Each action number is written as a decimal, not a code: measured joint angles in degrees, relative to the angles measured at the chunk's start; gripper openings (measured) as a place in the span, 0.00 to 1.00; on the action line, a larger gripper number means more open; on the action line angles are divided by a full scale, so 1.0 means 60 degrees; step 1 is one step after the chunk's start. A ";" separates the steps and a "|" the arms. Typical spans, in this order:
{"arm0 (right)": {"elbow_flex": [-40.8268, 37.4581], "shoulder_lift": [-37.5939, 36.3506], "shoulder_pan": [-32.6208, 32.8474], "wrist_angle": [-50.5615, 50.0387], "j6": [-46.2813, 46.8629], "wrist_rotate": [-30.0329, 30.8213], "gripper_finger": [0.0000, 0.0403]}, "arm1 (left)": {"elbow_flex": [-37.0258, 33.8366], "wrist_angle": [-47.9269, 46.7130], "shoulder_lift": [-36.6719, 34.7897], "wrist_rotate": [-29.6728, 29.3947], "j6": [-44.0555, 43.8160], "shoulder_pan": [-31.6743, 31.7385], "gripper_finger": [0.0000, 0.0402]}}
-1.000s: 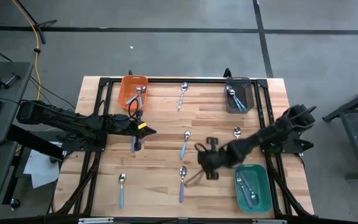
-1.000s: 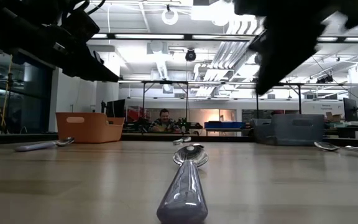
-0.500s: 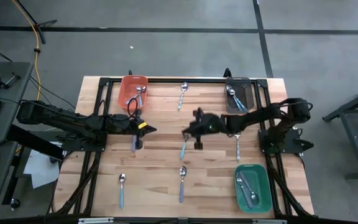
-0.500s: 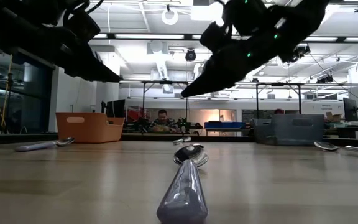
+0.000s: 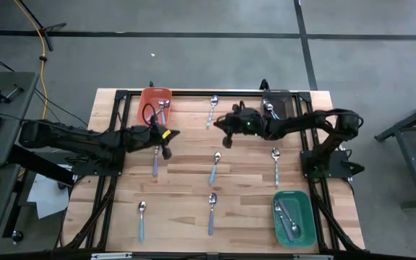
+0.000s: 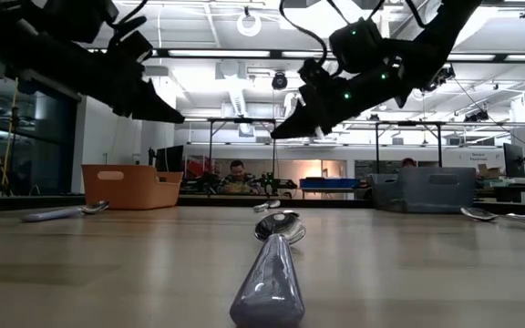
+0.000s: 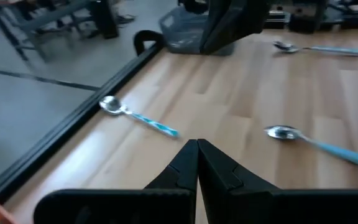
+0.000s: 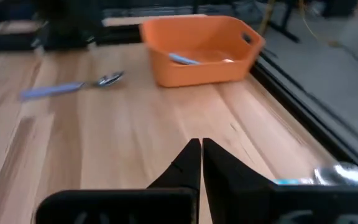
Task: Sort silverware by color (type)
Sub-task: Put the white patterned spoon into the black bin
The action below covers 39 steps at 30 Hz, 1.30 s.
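Sorting is partway: the orange plastic bin (image 5: 154,105), grey bin (image 5: 277,110) and green bin (image 5: 293,218) hold spoons. Six silver-headed spoons, one (image 5: 212,110) at twelve o'clock, lie loose on the wooden worktop (image 5: 186,188). Both jaws are shut and empty: left gripper (image 5: 166,143), right gripper (image 5: 224,124).

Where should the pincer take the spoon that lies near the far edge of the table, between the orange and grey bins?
Best at the middle of the thin blue handle of the spoon, coming straight down with the pincer across it: it lies flat, with open wood on both sides.
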 joint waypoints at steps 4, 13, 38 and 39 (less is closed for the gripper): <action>0.0033 0.0010 -0.0519 -0.0076 0.1136 0.0471 0.00 | 0.0000 0.0336 0.0130 -0.0006 0.0031 0.0466 0.00; 0.0044 0.0033 -0.0747 -0.0750 0.1882 0.1243 0.13 | 0.0000 0.0823 0.0916 0.0165 -0.0276 0.0932 0.00; 0.4540 0.1135 -0.0840 -0.6754 0.5649 0.1917 0.45 | 0.0004 0.2020 0.2505 0.0423 0.0284 0.0378 0.00; 0.4990 0.1397 -0.0985 -0.7162 0.5686 0.1853 0.45 | 0.0004 0.1960 0.2505 0.0423 0.0284 0.0355 0.00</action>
